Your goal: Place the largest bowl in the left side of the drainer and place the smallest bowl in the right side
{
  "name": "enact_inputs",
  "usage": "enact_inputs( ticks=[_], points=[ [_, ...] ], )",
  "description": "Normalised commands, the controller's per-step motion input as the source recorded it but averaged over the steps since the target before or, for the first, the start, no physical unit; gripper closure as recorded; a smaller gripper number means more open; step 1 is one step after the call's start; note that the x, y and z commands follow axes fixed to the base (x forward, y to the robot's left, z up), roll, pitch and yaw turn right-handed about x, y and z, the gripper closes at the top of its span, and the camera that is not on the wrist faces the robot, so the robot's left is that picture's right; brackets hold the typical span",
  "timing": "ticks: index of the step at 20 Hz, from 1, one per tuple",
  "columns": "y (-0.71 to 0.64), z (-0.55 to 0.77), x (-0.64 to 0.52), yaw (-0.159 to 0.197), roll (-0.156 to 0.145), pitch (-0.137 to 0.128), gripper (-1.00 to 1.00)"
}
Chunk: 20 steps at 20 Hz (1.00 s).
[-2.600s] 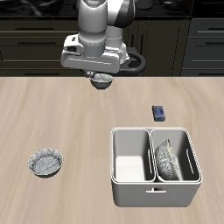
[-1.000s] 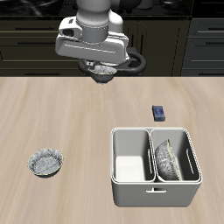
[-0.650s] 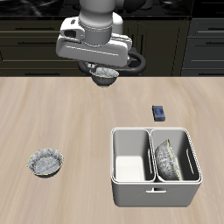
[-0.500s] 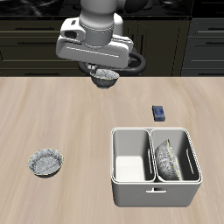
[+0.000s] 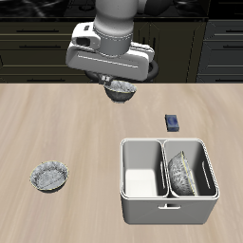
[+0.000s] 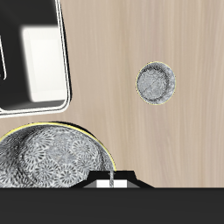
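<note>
Small bowl look: tiny, crinkly rim, silvery grey, speckled metallic skin (image 5: 121,92).
Small bowl place: up off the table (image 5: 85,133), hanging under the robot's hand, toward the far side, well apart from the drainer (image 5: 142,204).
Claw: pinching the small bowl's rim, the bowl dangling right under it (image 5: 121,87).
Big bowl look: wide, crinkly rim, grey metallic with a darker inside (image 5: 182,174).
Big bowl place: tilted on its edge inside the drainer compartment farther from the speckled bowl (image 5: 49,176).
Drainer look: light grey tub, two equal deep compartments, rounded corners, slot handle on the near wall.
Speckled bowl place: flat on the table near the front edge, well apart from the drainer.
Blue block: small and dark, on the table just behind the drainer's far wall (image 5: 172,121).
Exterior view only: the arm, the big bowl, the blue block, both compartments, dark cabinets at the back.
Wrist view only: the small bowl's inside, seen close up (image 6: 48,157); the speckled bowl from above as a round disc (image 6: 156,83); one drainer compartment with its pale floor (image 6: 63,52).
Count: three bowls, one drainer, one block, one claw.
</note>
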Motion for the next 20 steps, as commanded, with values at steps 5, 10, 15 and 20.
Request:
enact_inputs(
  ticks=[5,10,15,20],
  points=[
    [0.16,0.05,0.31,0.004,0.036,0.031,1.0],
    [0.02,0.04,0.29,0.008,0.015,0.007,1.0],
    [0.06,-0.04,0.29,0.034,0.093,0.021,1.0],
    [-0.03,0.05,0.11,0.032,0.104,-0.014,1.0]
  ],
)
